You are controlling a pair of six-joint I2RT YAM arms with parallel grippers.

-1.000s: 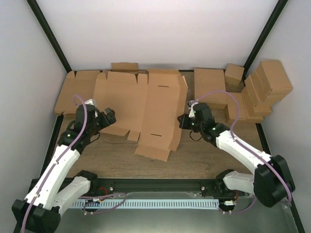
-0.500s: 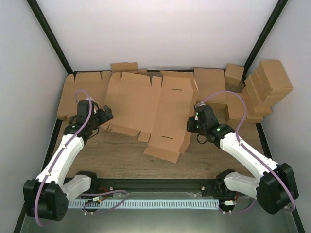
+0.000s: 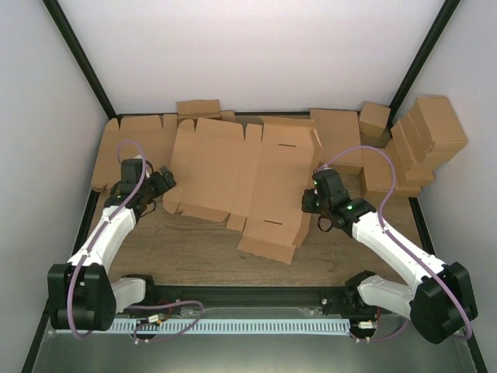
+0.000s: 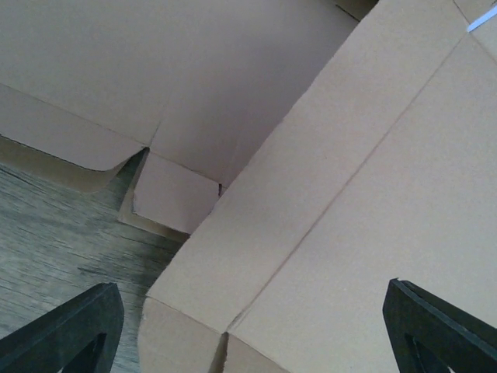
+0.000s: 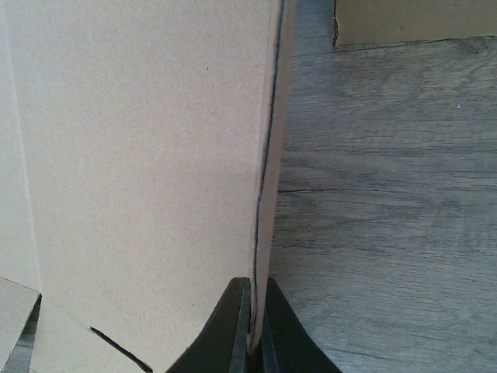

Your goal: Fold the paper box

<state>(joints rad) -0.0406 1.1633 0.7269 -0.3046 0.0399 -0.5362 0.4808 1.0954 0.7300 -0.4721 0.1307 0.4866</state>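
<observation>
The paper box (image 3: 248, 179) is a flat brown die-cut sheet lying mid-table, its right side lifted. My right gripper (image 3: 308, 200) is shut on the sheet's right edge. In the right wrist view the two fingers (image 5: 255, 284) pinch the thin upright edge of the cardboard (image 5: 147, 155). My left gripper (image 3: 163, 183) is open at the sheet's left edge. In the left wrist view its fingers (image 4: 250, 286) stand wide apart with a creased cardboard panel (image 4: 373, 179) between and ahead of them, not gripped.
Flat cardboard blanks (image 3: 128, 148) lie at the back left, partly under the sheet. Finished brown boxes (image 3: 419, 140) are stacked at the back right, with another flat piece (image 3: 338, 140) beside them. Bare wooden table (image 3: 194, 249) lies in front.
The sheet has slid right. My right gripper moved right with its edge. My left arm drew back to the left, away from the sheet's middle.
</observation>
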